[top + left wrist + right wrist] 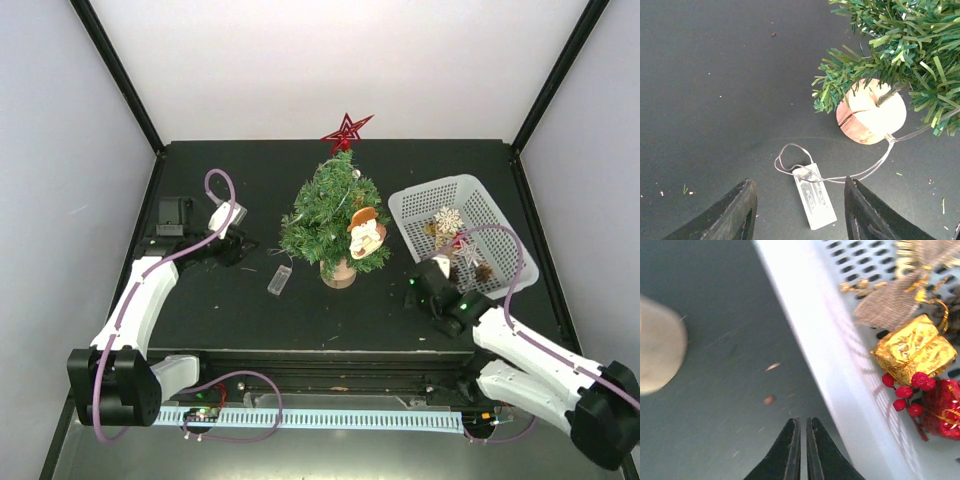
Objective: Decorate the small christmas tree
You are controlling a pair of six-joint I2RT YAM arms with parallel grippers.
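- Two arms sit over the black tabletop [250,180], one on each side of the tree.
- We see the small dark-green bristly christmas tree [333,215] upright mid-table on its round light wooden stump base [872,117]. It is left of the white perforated plastic basket [420,205] and apart from it.
- On the tree, a red openwork star [346,131] sits at the tip. A pale figure ornament [366,231] hangs on its right side.
- We read the left gripper [799,182] as jaws apart, gripping nothing, well above the table left of the tree.
- A small clear rectangular battery pack [815,196] lies flat on the table, framed between the left fingers in the wrist view.
- Its thin silver wire [860,172] loops once, then runs past the stump up into the branches.
- We read the right gripper [802,420] as jaws together with only a sliver between them, nothing held. It is over bare table just outside the basket's wall.
- Basket contents in the right wrist view:
  - a gold foil gift box [914,354]
  - a red berry sprig [905,390] touching the gift box
  - a red foil parcel [945,407]
  - a burlap bow [895,302]
- The top view adds a pale snowflake [448,219] and a brown pine cone [483,271] in the basket.
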